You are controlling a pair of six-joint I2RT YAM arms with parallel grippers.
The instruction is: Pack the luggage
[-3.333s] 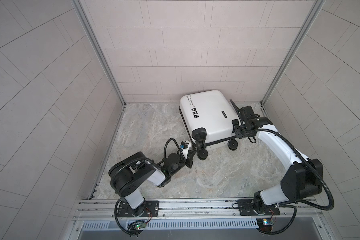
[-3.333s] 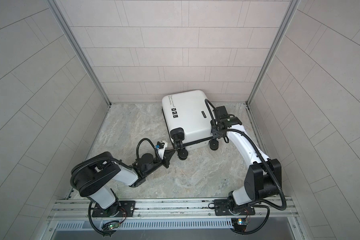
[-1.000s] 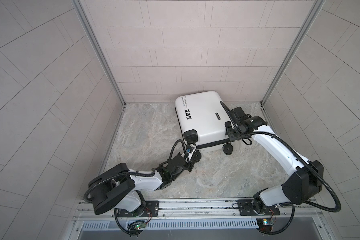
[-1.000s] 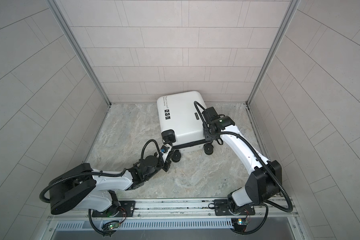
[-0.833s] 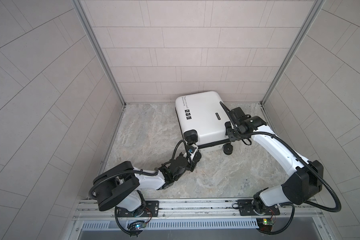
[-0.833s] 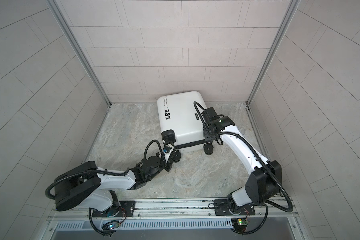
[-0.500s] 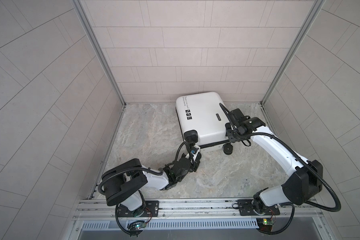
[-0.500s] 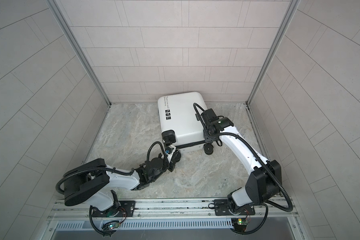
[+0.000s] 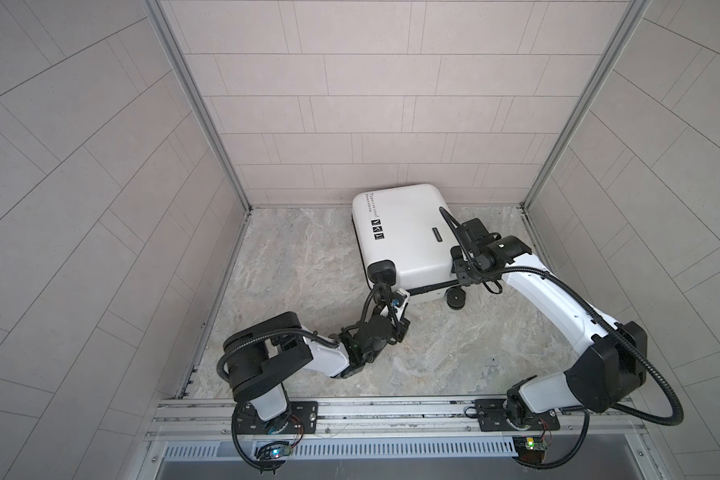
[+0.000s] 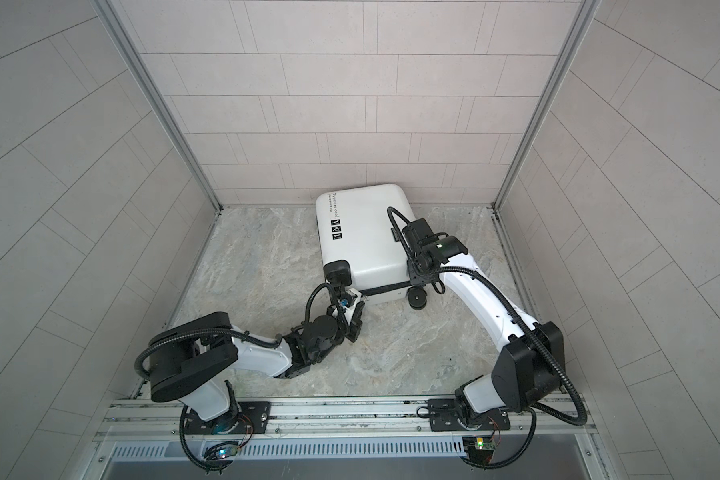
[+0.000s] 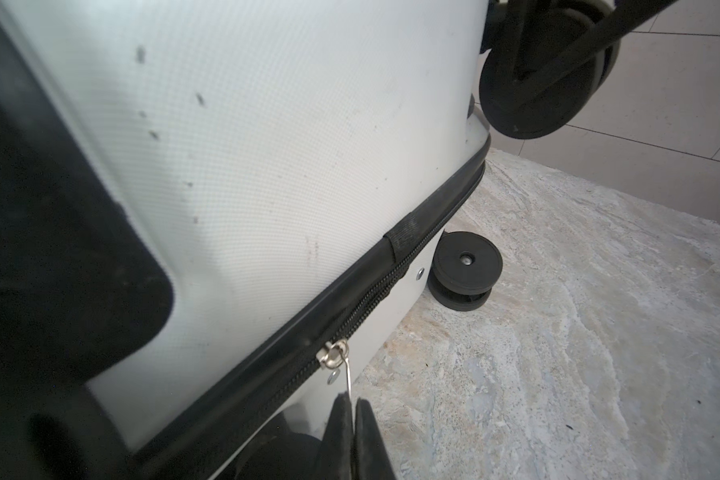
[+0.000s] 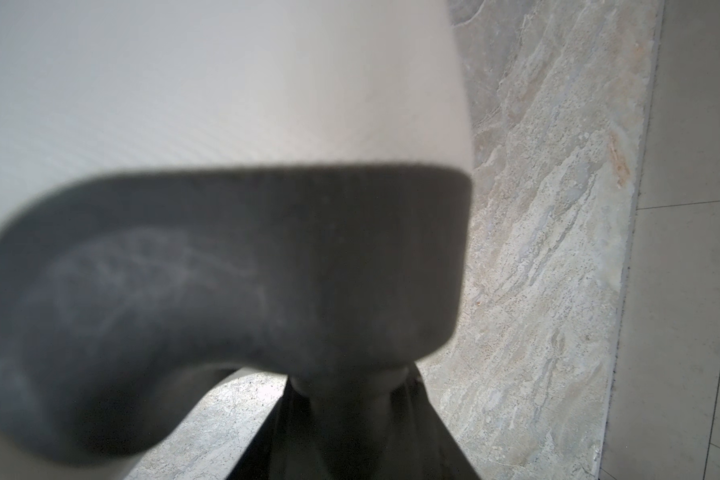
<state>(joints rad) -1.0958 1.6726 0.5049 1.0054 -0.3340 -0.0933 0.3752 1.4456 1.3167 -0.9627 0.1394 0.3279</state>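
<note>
Luggage: white case (image 9: 404, 237) lying on its broad side at the back of the surface (image 9: 308, 257), right of the middle, lid shell uppermost and both shells together.
Far end: close to the back wall (image 9: 371, 124); whether it touches cannot be told.
Near end: the wheel end faces the arm bases.
Markings: small black text and three square icons (image 9: 377, 226) along the lid's left edge; a short black handle (image 9: 436, 235) near its right edge.
Zipper band: black band (image 11: 391, 257) running between the two shells along the near end.
Pull: thin metal tab (image 11: 349, 376) hanging from the silver slider (image 11: 332, 354) on the band, toward the case's left near corner.
Left gripper: closed (image 11: 353, 401), pinching the free end of the pull between its tips, low beside the near end.
Right gripper: at the case's right near corner (image 12: 350, 395), its fingers clamped on either side of the upper wheel (image 11: 545, 83) below the black corner cap (image 12: 225, 270); that view is blurred.
Lower wheel: black (image 9: 456, 297), resting on the surface just below the right gripper.
Zip: how far it is closed cannot be told.
Arms: left arm low, reaching forward; right arm stretched toward the case's right corner.
</note>
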